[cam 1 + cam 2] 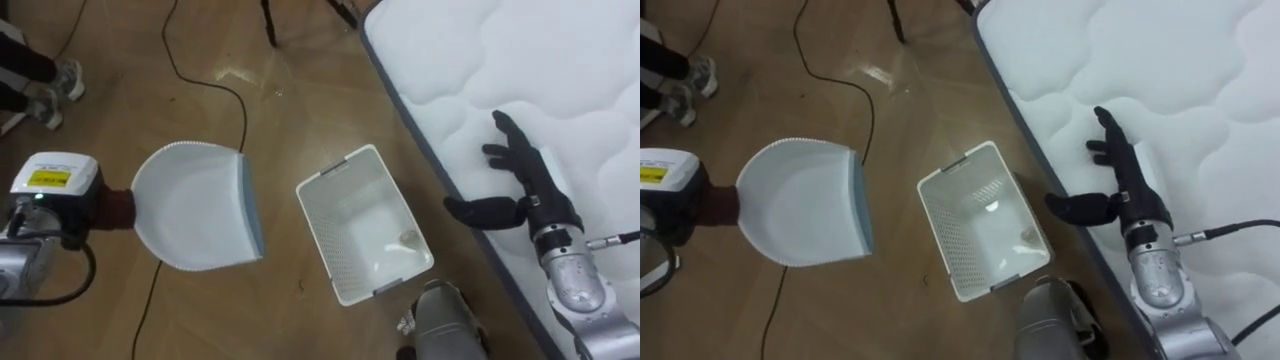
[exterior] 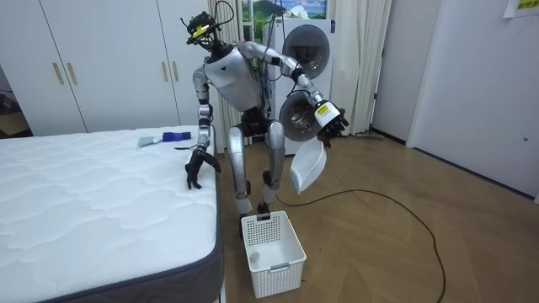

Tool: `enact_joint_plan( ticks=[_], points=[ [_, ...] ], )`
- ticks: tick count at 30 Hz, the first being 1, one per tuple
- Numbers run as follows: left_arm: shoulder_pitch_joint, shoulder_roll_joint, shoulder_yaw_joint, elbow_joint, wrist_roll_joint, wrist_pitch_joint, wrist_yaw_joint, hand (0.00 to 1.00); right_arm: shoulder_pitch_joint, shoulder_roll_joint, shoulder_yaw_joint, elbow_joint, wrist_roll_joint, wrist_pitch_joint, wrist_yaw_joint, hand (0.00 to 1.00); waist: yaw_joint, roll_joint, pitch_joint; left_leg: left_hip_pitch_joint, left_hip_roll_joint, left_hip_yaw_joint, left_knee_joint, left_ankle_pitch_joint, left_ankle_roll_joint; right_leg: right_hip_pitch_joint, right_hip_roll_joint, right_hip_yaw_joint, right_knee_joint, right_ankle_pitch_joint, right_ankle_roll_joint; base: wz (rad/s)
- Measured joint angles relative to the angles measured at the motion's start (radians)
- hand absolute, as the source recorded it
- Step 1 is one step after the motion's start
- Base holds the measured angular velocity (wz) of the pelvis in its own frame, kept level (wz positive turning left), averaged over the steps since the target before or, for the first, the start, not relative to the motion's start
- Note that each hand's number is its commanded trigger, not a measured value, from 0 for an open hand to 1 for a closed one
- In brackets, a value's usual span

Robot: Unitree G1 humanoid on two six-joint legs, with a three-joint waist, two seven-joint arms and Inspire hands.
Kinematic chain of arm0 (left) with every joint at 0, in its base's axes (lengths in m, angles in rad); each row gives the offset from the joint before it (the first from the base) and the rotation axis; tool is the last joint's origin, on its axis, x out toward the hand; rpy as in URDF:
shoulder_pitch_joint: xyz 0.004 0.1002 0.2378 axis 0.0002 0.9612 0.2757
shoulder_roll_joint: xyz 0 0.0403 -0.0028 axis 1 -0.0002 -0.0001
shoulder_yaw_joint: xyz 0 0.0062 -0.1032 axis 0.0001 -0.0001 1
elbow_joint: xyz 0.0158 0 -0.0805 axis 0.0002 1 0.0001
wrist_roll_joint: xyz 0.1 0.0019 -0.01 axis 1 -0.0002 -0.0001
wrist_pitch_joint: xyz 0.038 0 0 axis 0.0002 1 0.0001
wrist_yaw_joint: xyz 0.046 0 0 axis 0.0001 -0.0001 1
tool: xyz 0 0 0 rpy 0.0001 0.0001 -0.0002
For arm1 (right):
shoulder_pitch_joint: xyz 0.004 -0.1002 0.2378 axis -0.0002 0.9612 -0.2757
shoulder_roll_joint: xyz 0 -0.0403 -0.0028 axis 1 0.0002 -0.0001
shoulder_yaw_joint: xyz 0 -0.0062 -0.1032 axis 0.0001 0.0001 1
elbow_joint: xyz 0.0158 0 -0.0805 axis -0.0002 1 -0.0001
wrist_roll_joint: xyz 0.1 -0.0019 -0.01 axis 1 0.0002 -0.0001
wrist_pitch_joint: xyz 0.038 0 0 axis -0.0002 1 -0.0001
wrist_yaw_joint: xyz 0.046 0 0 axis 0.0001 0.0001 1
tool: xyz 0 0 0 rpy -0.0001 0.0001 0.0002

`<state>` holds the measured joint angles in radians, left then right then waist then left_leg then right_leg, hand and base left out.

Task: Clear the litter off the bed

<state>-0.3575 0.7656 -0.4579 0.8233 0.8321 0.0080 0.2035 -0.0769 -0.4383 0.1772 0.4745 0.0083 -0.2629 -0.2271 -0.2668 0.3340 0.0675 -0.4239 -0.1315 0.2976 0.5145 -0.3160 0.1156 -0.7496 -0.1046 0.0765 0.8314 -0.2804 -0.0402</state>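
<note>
Bed, left eye view: white quilted mattress [image 1: 560,70], grey edging, just right of the basket [image 1: 325,240].
Right hand [image 1: 530,180]: on the mattress edge right of the basket, fingers straight, spread.
Left hand [image 1: 113,207]: left of the basket, curled round the white dustpan [image 1: 195,205] handle.
Right eye view: small pale bit [image 1: 1025,233] inside the basket.
Room view: blue brush [image 2: 175,135] on the bed, well beyond the basket.

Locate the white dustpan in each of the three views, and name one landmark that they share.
Left eye view: dustpan left of centre, over the wooden floor, left of the basket.
Right eye view: dustpan at left, also left of the basket.
Room view: dustpan right of centre, in the air, up and right of the basket.
Shared landmark: the white basket on the floor beside the bed.
</note>
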Motion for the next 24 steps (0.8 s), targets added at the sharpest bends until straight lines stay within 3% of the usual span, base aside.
enact_joint_plan(
  ticks=[1, 4, 6, 7, 9, 12, 14, 16, 18, 22, 24],
  points=[
    [0.0, 0.0, 0.0, 0.0, -0.001, 0.0, 0.001, 1.0, -0.001, 0.001, 0.001, 0.006, 0.009, -0.003, 0.0, 0.0, 0.0, -0.004, -0.0004, 0.0, 0.0, 0.0, 0.001, 0.0, 0.0, 0.0, 0.0, 0.0, 0.0, 0.0, 0.0, 0.0],
    [0.02, -0.001, 0.004, -0.037, -0.063, -0.002, 0.008, 1.0, -0.001, 0.003, 0.021, 0.016, 0.03, -0.005, -0.001, 0.0, 0.007, -0.044, -0.0012, 0.007, 0.001, -0.005, 0.012, 0.0, 0.0, 0.01, 0.002, -0.001, 0.001, -0.001, -0.001, -0.01],
    [0.05, -0.009, 0.008, -0.088, -0.09, -0.013, 0.015, 1.0, 0.013, 0.006, 0.032, 0.041, 0.029, -0.004, -0.002, 0.0, 0.027, -0.081, -0.0044, 0.013, 0.023, -0.012, 0.035, -0.009, -0.012, 0.034, 0.031, 0.001, -0.019, 0.002, -0.002, -0.12],
    [0.06, -0.016, 0.013, -0.098, -0.092, -0.015, 0.018, 1.0, 0.014, 0.007, 0.036, 0.046, 0.026, -0.004, -0.002, 0.0, 0.033, -0.086, -0.0053, 0.016, 0.032, -0.013, 0.037, -0.012, -0.014, 0.044, 0.041, 0.001, -0.032, 0.008, -0.002, -0.29],
    [0.126, -0.061, 0.066, -0.137, -0.102, -0.028, 0.03, 1.0, 0.024, 0.015, 0.037, 0.065, 0.024, 0.004, 0.0, 0.0, 0.076, -0.113, -0.0127, 0.036, 0.049, -0.052, 0.03, -0.017, -0.022, 0.076, 0.082, 0.014, -0.08, 0.035, -0.009, -0.51],
    [0.216, -0.099, 0.14, -0.191, -0.134, -0.077, 0.035, 1.0, 0.056, 0.021, 0.016, 0.079, 0.017, 0.006, -0.014, 0.0, 0.104, -0.136, -0.0256, 0.054, 0.07, -0.087, 0.022, -0.021, -0.03, 0.117, 0.119, 0.017, -0.141, 0.064, -0.013, -0.37],
    [0.244, -0.131, 0.171, -0.209, -0.165, -0.085, 0.048, 1.0, 0.084, 0.028, -0.006, 0.083, 0.022, 0.018, -0.027, 0.0, 0.115, -0.157, -0.0354, 0.075, 0.075, -0.087, 0.012, -0.021, -0.03, 0.14, 0.126, 0.018, -0.159, 0.072, -0.013, -0.16],
    [0.278, -0.183, 0.227, -0.256, -0.197, -0.092, 0.055, 1.0, 0.111, 0.044, -0.028, 0.09, 0.026, 0.026, -0.05, 0.0, 0.134, -0.197, -0.0419, 0.113, 0.076, -0.086, 0.006, -0.022, -0.031, 0.173, 0.132, 0.026, -0.167, 0.074, -0.013, -0.25],
    [0.284, -0.212, 0.251, -0.278, -0.212, -0.11, 0.06, 1.0, 0.13, 0.055, -0.047, 0.09, 0.033, 0.027, -0.056, 0.0, 0.14, -0.211, -0.0433, 0.144, 0.089, -0.09, -0.008, -0.028, -0.035, 0.213, 0.149, 0.03, -0.2, 0.083, -0.01, -0.18],
    [0.346, -0.261, 0.296, -0.372, -0.229, -0.124, 0.066, 1.0, 0.178, 0.093, -0.083, 0.036, 0.034, 0.038, -0.059, 0.0, 0.133, -0.244, -0.0562, 0.203, 0.103, -0.075, -0.04, -0.036, -0.032, 0.273, 0.167, 0.035, -0.242, 0.101, -0.008, -0.24],
    [0.374, -0.3, 0.298, -0.395, -0.245, -0.154, 0.075, 1.0, 0.196, 0.095, -0.078, 0.01, 0.044, 0.048, -0.06, 0.0, 0.151, -0.265, -0.0565, 0.249, 0.11, -0.028, -0.057, -0.038, -0.031, 0.311, 0.192, 0.042, -0.284, 0.131, -0.009, -0.64]
  ],
)
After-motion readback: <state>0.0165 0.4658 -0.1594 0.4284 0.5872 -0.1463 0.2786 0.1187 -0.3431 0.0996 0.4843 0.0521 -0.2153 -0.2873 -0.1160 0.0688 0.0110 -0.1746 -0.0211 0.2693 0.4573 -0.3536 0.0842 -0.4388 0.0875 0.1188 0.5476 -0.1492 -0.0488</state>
